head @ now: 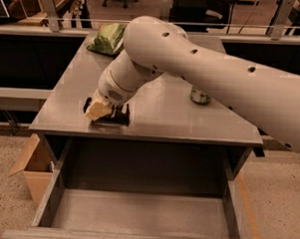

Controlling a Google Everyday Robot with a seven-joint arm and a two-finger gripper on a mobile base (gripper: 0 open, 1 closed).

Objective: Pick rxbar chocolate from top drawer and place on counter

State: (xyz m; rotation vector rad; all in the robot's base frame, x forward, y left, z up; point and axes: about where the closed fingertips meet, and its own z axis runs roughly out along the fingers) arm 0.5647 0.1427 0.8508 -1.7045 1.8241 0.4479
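**Placing step: bar on counter**

The gripper [101,110] is low over the near-left part of the counter [189,124], right on top of the snack bar [117,118]. The bar lies flat on the counter close to the front edge, above the pulled-out drawer [136,215]. Whether the gripper is clamped on the bar or has let go: cannot tell.

Judgement: the pick is done and the placement is nearly finished. The next move calls for a straight lift so the bar is not dragged off the edge.

Materials:
- Bar: thin, dark, glossy wrapper.
- Counter: smooth matte grey.
- Drawer: deep, flat bottom, high walls.
- Far left: crinkly green bag [108,38].
- Right: small can [201,96].
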